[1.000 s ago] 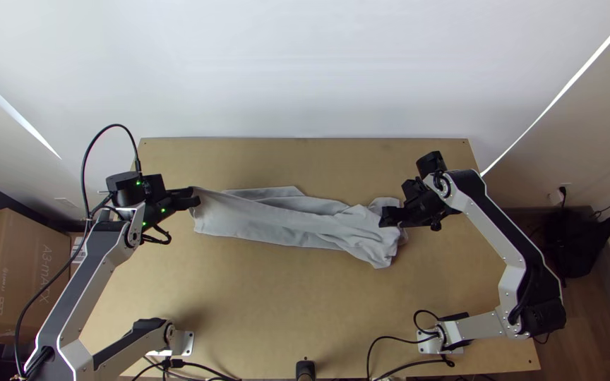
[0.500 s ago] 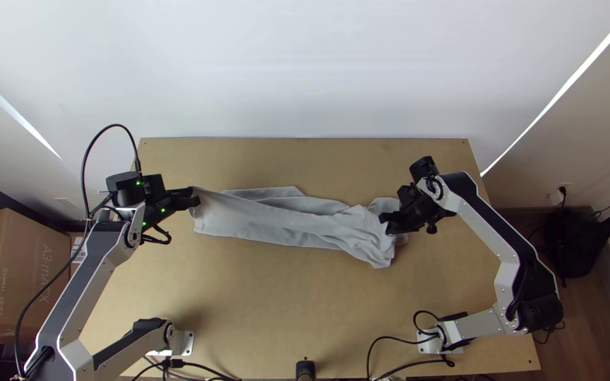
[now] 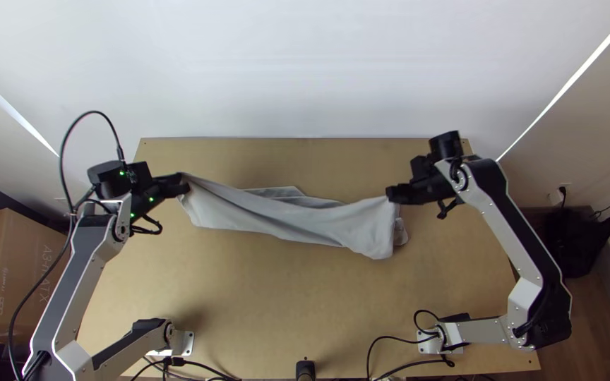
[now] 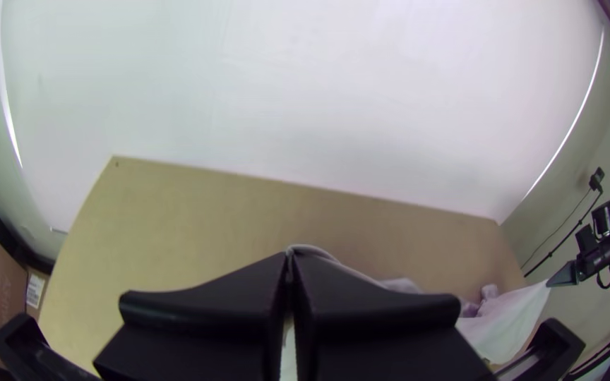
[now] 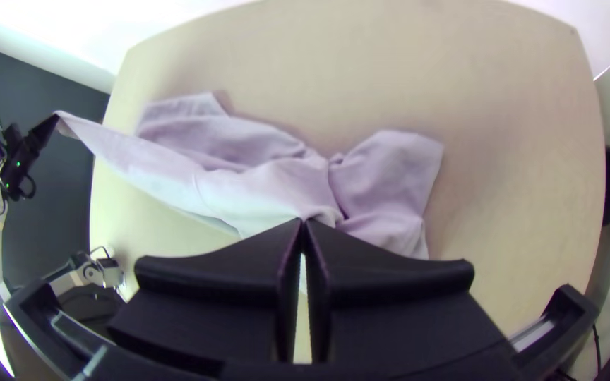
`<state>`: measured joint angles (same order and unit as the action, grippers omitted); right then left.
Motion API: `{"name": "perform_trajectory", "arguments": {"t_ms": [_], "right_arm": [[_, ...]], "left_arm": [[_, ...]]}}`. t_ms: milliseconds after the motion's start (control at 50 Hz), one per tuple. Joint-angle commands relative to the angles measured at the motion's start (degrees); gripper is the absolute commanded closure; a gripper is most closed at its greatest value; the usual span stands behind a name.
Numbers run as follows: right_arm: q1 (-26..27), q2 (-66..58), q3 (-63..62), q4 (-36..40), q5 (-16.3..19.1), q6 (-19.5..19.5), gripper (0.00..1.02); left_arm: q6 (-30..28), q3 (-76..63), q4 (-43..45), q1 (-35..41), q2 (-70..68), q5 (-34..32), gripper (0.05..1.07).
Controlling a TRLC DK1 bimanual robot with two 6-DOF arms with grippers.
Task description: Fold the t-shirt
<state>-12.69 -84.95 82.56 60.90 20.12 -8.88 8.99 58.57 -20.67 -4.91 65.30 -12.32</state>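
Shirt (image 3: 284, 220) is stretched between left pincer (image 3: 186, 186) and right pincer (image 3: 392, 194)

The shirt, light grey, makes a long narrow band across the bench (image 3: 284, 303), nearer to its far edge than to its near edge. Both ends of this band are lifted, and the cloth sags softly between them.

The left pincer is above the left part of the bench. Its two fingers are pressed together at the tips, and they are pinching the shirt at the far corner of its left end. From there the cloth falls down in a slant.

The right pincer is above the right part of the bench. Its fingers are also closed at the tips, with an upper corner of the right end pinched between them. Below this corner the cloth hangs in a rather smooth panel.

Other parts of the shirt rest on the bench. One flat, creased part lies behind the band, on the side of the far edge. Another part, wrinkled, lies under and just beside the right end.

Beyond the far edge of the bench stands a white wall (image 3: 305, 70). A brown box (image 3: 30, 275) is at the left side, and a black bag (image 3: 572, 243) is at the right side.
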Motion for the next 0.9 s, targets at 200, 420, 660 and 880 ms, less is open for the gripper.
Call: {"name": "perform_trajectory", "arguments": {"t_ms": [200, 420, 660, 880], "right_arm": [[7.59, -5.4, 26.07, -1.58, -0.7, -3.24, 1.0], [9.35, -13.4, 48.48, 1.41, -1.05, -3.42, 1.0], [9.0, -6.9, 50.77, -8.96, -1.93, -7.11, 1.0], [11.11, 5.49, 46.81, -17.4, -2.01, -10.54, 1.0]], "left_arm": [[0.59, 17.81, -1.39, -0.63, 1.68, 2.38, 1.05], [0.06, 27.74, -1.57, -0.63, 4.84, 4.23, 1.05], [0.23, 35.57, -1.39, -0.63, 3.96, 7.04, 1.05], [0.94, 40.4, -2.19, -0.1, -2.98, 9.15, 1.05]]}}
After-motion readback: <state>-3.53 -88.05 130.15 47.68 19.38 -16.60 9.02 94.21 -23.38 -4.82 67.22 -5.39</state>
